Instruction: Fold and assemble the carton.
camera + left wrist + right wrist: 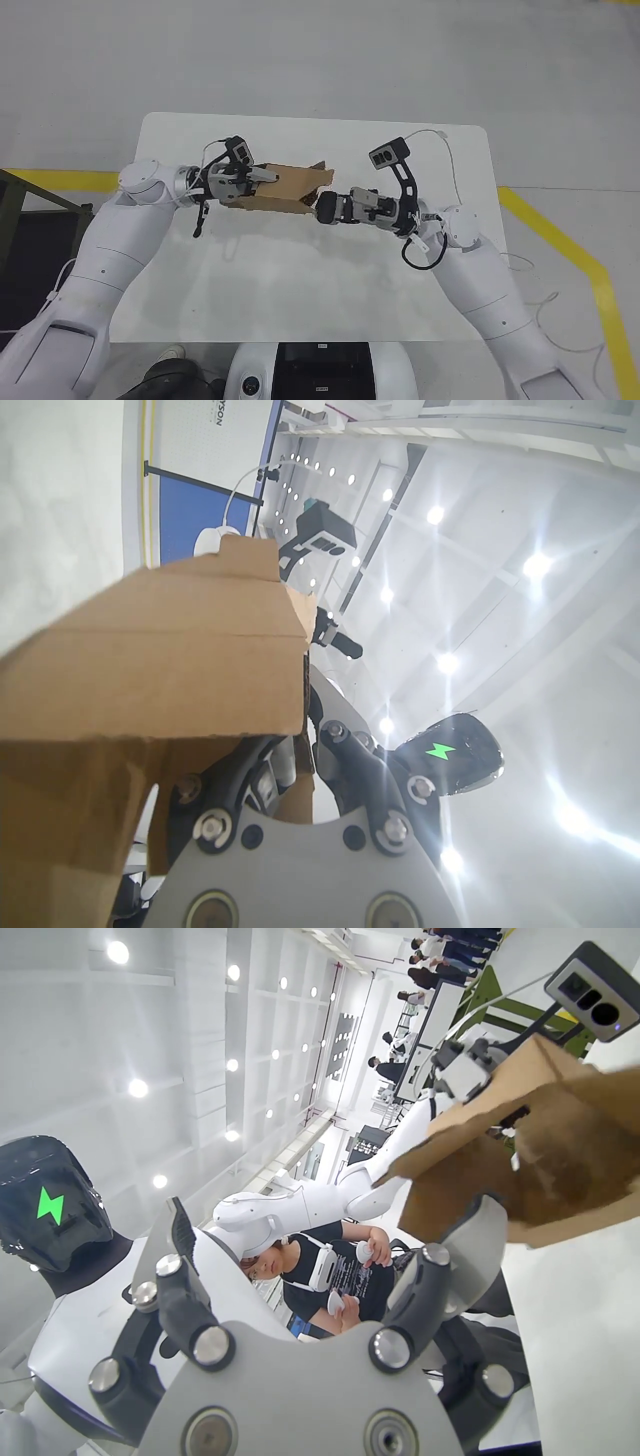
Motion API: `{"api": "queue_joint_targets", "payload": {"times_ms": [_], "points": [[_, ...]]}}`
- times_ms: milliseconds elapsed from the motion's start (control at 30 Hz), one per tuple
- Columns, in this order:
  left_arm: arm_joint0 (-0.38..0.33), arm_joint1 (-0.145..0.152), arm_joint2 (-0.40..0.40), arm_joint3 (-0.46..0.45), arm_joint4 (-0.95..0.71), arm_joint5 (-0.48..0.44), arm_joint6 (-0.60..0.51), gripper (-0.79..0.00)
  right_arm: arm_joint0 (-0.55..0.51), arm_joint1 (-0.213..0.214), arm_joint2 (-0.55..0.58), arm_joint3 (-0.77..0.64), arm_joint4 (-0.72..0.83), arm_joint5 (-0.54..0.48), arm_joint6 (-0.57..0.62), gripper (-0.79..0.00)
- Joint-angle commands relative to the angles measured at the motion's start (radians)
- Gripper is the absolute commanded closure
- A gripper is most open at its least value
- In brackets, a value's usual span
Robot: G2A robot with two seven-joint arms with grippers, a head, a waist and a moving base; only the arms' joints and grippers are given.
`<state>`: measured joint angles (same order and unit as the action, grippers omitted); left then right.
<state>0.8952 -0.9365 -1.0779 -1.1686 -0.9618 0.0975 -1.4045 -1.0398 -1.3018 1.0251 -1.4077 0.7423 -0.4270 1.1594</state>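
Up above the table (300, 290), toward its far edge, the left gripper (262, 177) clamps the carton (291, 186) at one end. The right gripper (322, 205), spread open, meets the other.

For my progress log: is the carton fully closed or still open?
Not closed: the carton has loose flaps sticking out, one standing up at its end.

There is one cardboard carton (285, 187). There are two pincers, the left pincer (262, 176) and the right pincer (322, 206). There is one white counter (300, 290).
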Motion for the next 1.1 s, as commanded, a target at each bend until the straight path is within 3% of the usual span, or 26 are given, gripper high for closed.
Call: {"api": "queue_joint_targets", "payload": {"times_ms": [0,267,367,500,633,1067], "points": [[0.000,-0.002,-0.002,0.001,0.000,0.001,0.004,0.000,-0.008,0.000,-0.005,-0.010,0.003,0.006,0.015,-0.785],[-0.006,-0.005,-0.009,0.012,-0.002,0.007,-0.071,0.000,-0.018,0.007,0.030,-0.005,-0.004,0.003,0.014,-0.785],[-0.010,-0.004,-0.017,0.023,-0.008,0.016,-0.131,0.000,-0.028,0.016,0.066,-0.002,-0.047,0.003,-0.009,-0.785],[-0.010,0.002,-0.022,0.006,-0.038,0.031,-0.131,0.000,-0.048,0.031,0.106,0.004,-0.170,0.049,-0.070,-0.785],[-0.005,0.010,-0.013,-0.036,-0.085,0.049,-0.131,0.000,-0.050,0.032,0.083,0.013,-0.229,0.133,-0.102,-0.785],[-0.039,0.026,0.069,-0.086,-0.156,0.072,-0.131,0.000,-0.005,0.011,-0.014,0.078,-0.255,0.109,-0.125,-0.785]]}}
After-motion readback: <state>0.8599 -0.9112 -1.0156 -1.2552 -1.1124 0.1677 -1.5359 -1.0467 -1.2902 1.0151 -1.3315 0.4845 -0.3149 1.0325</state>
